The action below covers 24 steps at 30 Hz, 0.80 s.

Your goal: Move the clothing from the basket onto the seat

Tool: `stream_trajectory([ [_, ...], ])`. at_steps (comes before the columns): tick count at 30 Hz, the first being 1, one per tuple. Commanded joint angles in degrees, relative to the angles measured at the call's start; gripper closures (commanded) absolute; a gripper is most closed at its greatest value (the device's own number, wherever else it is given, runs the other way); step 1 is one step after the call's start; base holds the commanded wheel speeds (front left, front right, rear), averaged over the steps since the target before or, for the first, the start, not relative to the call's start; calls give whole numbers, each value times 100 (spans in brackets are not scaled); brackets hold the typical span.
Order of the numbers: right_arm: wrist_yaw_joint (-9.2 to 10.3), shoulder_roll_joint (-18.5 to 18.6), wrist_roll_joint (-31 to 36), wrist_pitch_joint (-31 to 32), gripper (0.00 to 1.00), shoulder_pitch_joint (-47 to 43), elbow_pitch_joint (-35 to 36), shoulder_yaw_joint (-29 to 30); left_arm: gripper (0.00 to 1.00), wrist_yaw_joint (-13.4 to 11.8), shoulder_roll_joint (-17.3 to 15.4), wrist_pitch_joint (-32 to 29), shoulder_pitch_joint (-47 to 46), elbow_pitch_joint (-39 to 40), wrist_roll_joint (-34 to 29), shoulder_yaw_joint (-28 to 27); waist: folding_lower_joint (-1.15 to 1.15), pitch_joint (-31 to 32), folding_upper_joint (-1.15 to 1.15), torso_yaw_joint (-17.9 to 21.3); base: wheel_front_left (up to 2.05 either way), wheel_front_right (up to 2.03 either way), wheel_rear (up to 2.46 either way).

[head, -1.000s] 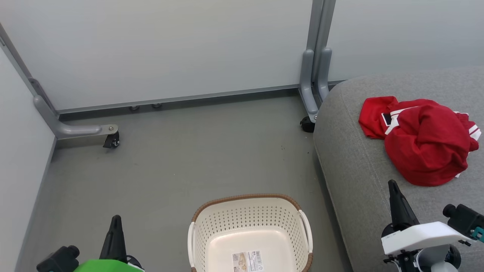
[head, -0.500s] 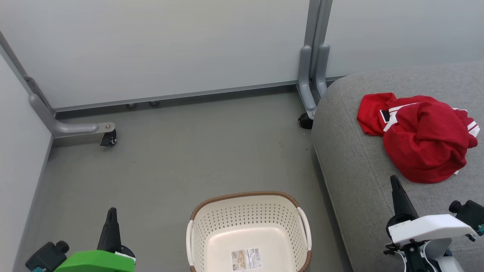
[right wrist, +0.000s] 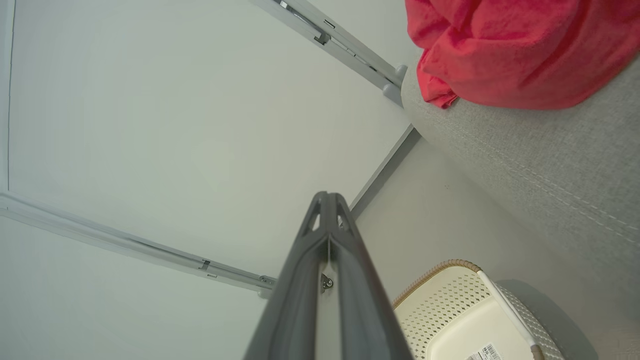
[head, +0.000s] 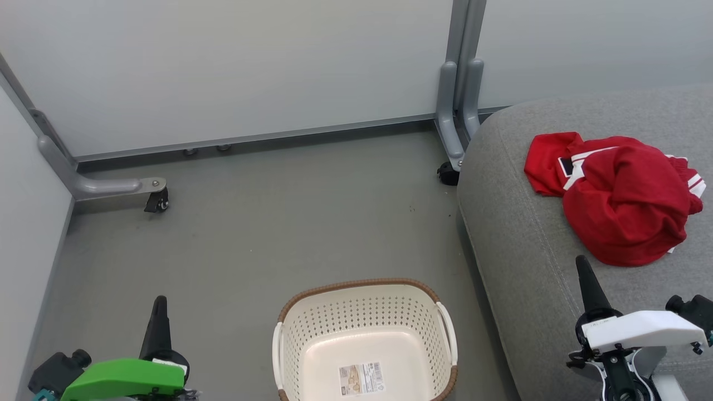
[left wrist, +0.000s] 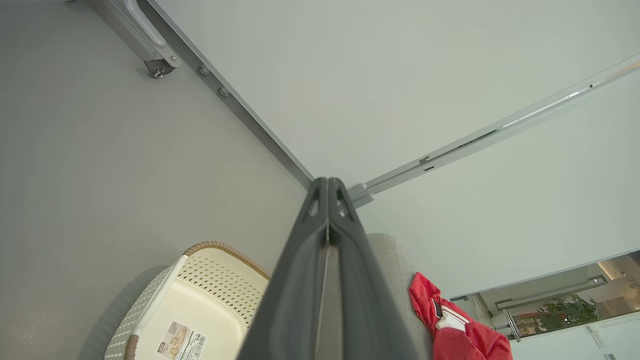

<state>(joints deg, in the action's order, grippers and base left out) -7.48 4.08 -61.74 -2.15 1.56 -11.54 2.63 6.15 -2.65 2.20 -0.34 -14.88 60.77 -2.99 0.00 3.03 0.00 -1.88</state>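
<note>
I see the clothing (head: 624, 206) on the seat (head: 518, 250), away from the basket (head: 356, 285). My left gripper (head: 160, 305) and right gripper (head: 583, 264) are closed, empty.

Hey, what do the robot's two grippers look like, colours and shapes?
The left gripper has long, tapering black fingers on a bright green housing; the right gripper has the same fingers on a white housing. Each carries a black knobbed module.

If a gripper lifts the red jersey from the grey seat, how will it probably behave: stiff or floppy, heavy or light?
Probably floppy: the red jersey lies crumpled in soft folds on the seat, so it would likely drape from one pinch. It looks thin, so likely light. The seat's textured fabric may resist sliding.
</note>
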Motion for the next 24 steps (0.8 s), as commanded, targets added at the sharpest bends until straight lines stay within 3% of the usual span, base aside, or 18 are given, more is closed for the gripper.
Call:
stream_trajectory([
  [1, -2, 4, -169, 43, 100, 146, 27, 35, 100, 49, -21, -43, -173, 74, 170, -31, 0, -8, 0, 5, 0, 0, 0],
  [24, -2, -43, -1340, 381, 100, 300, -83, 185, 100, 92, -27, -381, -365, 85, 1381, -172, 0, -113, 0, 67, 0, 0, 0],
])
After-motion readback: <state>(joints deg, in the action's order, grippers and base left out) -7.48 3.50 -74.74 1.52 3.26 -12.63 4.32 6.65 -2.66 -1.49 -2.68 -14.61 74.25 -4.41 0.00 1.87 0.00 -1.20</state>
